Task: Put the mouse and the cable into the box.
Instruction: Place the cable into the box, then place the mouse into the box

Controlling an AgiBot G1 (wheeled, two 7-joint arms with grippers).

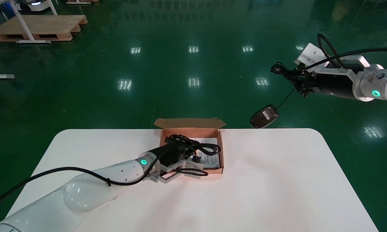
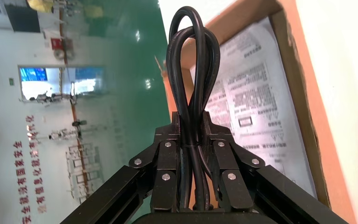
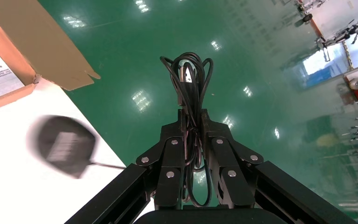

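An open cardboard box [image 1: 221, 151] with a printed sheet [image 1: 209, 154] on its floor sits at the table's far middle. My left gripper [image 1: 181, 146] hangs over the box's left half, shut on a bundled black cable [image 1: 198, 145]. In the left wrist view the cable [image 2: 191, 60] loops out past the shut gripper [image 2: 192, 119], above the sheet [image 2: 251, 102]. My right gripper [image 1: 292, 76] is raised beyond the table's far right edge, shut on the mouse's coiled cord [image 1: 278, 68]. The black mouse [image 1: 264, 116] dangles below it on the cord, underside showing. The right wrist view shows the coil [image 3: 188, 74] in the gripper [image 3: 192, 116] and the swinging mouse [image 3: 61, 144].
The white table [image 1: 261, 180] spreads wide to the right of and in front of the box. The box's back flap [image 1: 190, 122] stands open toward the green floor. A wooden pallet [image 1: 35, 27] lies far off at the back left.
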